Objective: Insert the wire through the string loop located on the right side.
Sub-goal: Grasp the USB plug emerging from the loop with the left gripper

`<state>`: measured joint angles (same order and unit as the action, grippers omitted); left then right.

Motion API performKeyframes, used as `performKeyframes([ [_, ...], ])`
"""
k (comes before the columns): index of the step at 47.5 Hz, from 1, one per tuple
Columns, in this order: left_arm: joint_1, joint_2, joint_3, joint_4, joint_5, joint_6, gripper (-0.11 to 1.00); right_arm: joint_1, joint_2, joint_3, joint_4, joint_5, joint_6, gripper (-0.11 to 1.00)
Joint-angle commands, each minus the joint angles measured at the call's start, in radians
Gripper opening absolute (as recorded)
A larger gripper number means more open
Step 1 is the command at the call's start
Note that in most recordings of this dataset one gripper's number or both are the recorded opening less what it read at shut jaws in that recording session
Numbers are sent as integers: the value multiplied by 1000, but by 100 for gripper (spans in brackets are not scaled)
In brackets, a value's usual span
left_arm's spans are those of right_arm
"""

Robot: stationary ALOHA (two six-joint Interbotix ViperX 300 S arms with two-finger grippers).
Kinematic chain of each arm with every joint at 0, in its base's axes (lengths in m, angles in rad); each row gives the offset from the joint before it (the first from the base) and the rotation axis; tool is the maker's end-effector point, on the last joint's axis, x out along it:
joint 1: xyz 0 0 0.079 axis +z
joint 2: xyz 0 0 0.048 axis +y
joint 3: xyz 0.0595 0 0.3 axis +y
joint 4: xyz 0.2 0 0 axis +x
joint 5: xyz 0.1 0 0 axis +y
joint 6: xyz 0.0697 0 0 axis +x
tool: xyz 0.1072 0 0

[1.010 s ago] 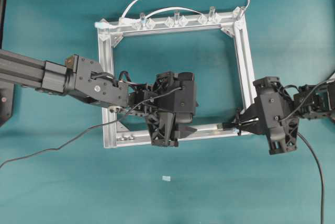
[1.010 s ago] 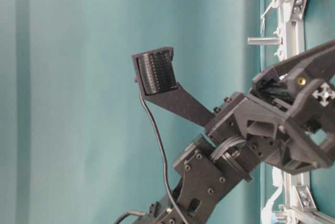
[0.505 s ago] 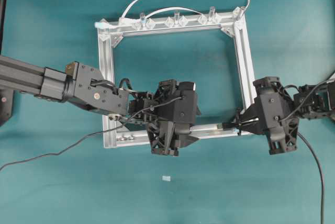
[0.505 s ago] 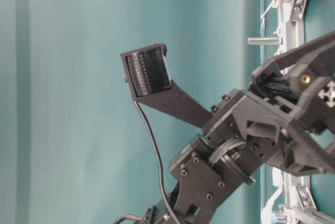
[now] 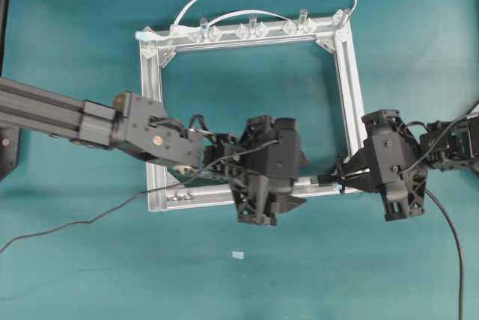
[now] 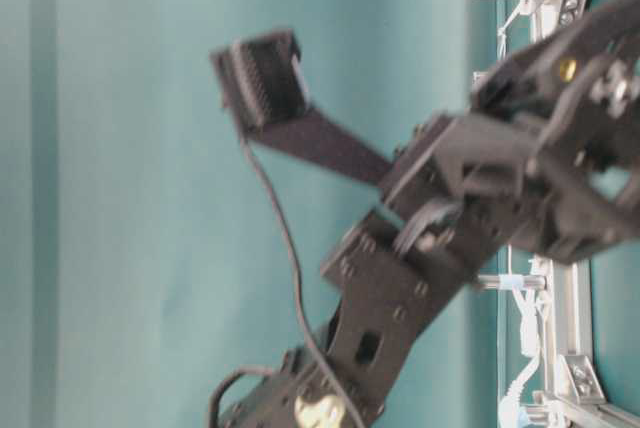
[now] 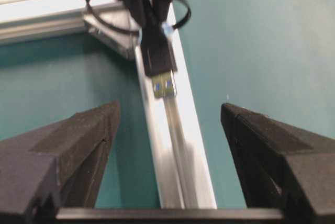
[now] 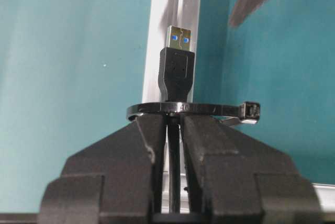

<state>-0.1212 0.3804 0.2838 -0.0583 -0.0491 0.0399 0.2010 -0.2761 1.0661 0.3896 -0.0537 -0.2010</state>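
Wire: your wire ends in a black plug with a metal tip, and that plug sits past the string loop with the tip pointing at the left arm. In the overhead view it lies at the lower right corner of the aluminium frame, over the bottom rail.

String loop: it reads as a thin dark band circling the wire just behind the plug body (in the left wrist view a small pale-blue mark shows beside it). I judge the plug to be through the loop already; how much cable has followed, you cannot tell.

Right gripper: your right gripper is clamped on the wire just behind the loop, fingers pressed together on the thin cable. Held that close, the plug stays stiff and level, so it presents itself for a handover.

Left gripper: your left gripper is spread wide with nothing between its fingers, lined up along the rail with the plug centred ahead. It is near the plug but not touching it.

Next step, as I judge it: you bring the left gripper onto the plug and close, then draw the wire onward.

Risk: pulling before the right releases could strain the loop.
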Motion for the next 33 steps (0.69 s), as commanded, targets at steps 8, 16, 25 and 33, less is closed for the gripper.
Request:
performKeyframes([
  [8,5,23,-71,5,-9,6,80,2,-6,-12,-2,-9,0,12],
  [16,9,46,-86,5,-9,5,80,2,-6,-12,-2,-9,0,12],
  [25,11,61,-118,6,-5,6,80,2,-6,-11,-2,-9,0,12],
  [33,11,69,-133,6,0,6,77,2,-6,-8,-2,-9,0,12],
])
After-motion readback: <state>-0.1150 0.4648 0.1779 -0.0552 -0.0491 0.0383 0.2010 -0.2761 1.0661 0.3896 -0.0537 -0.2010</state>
